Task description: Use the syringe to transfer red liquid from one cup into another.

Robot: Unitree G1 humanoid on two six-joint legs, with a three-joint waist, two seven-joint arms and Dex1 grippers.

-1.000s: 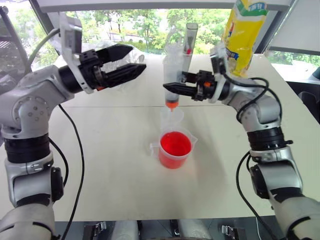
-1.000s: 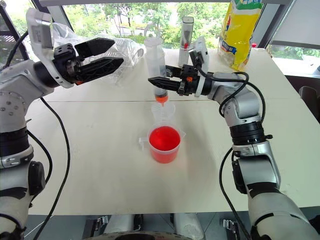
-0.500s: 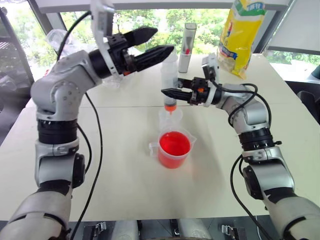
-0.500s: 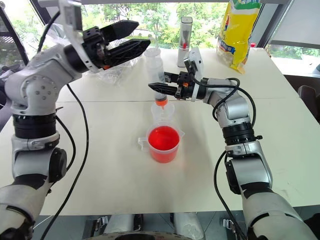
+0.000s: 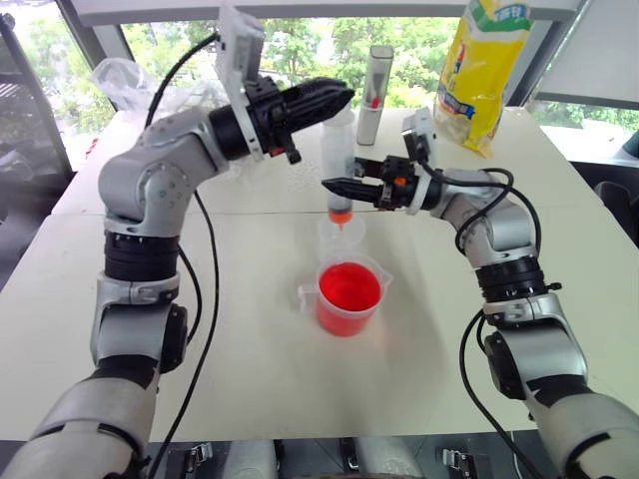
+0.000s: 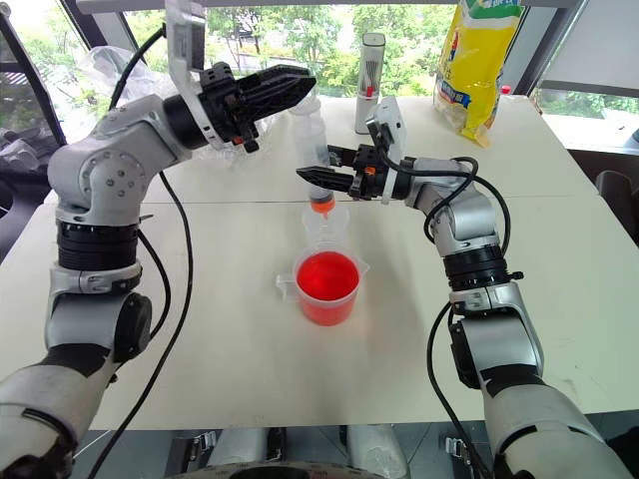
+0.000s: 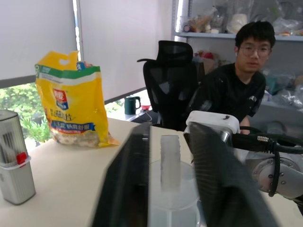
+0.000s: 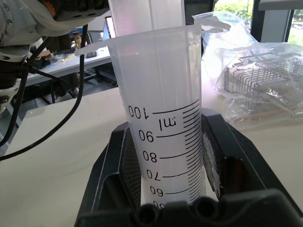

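Syringe (image 8: 161, 118) barrel between right fingers (image 8: 118, 175)

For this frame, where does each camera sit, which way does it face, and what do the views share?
Left and right eye views: on the head, looking forward and down at the table; both arms show.
Left wrist view: along the left gripper at the syringe plunger, a yellow bag and a seated person.
Right wrist view: along the right gripper, shut on the syringe barrel.
Shared: the syringe.

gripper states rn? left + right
Left gripper: closing on the syringe plunger.
Right gripper: shut on the syringe barrel.
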